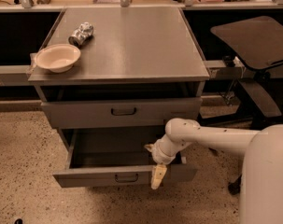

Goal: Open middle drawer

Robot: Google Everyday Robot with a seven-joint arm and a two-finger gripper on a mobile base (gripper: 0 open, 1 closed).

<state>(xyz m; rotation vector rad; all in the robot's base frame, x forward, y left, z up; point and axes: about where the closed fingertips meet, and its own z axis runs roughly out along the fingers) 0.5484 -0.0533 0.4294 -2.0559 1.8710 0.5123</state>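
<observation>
— Two drawer fronts show; which one is out?
— The lower one, the middle drawer [94, 176]. It stands pulled out toward the camera, beneath the shut upper drawer [85, 113]. Its long axis runs left to right, with the front facing us.
— And the tool?
— The tool [157, 177] hangs over that front's top edge, just right of the loop handle [126, 177], seemingly touching the front. It is released, not clenched.
— On the tabletop [131, 45]?
— A bowl [58, 57] at the left edge, with a silvery can [81, 33] lying near it.

Single high, close view down onto cabinet [131, 45] front, end effector [157, 176] low and central.
</observation>
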